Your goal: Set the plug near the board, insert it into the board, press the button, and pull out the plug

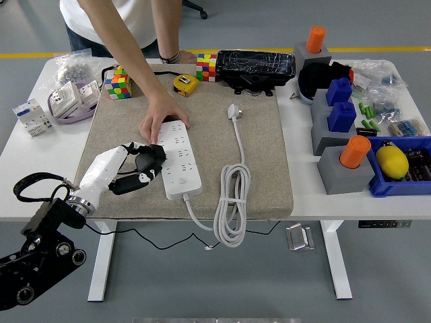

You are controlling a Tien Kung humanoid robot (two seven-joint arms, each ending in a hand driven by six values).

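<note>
**Black plug held at left edge of white power strip**

Left robot hand (138,168), white-shelled with black fingers, curled round small black plug (149,160), pressed against left side of long white multi-socket power strip (178,159). Strip lying lengthwise on beige felt mat (256,161), white cord coiled (231,202) off its near end, reaching past table's front edge. Person's hand (161,116) gripping strip's far end. Open mat right of strip; white table (303,195) crowded along right and far edges.
</note>
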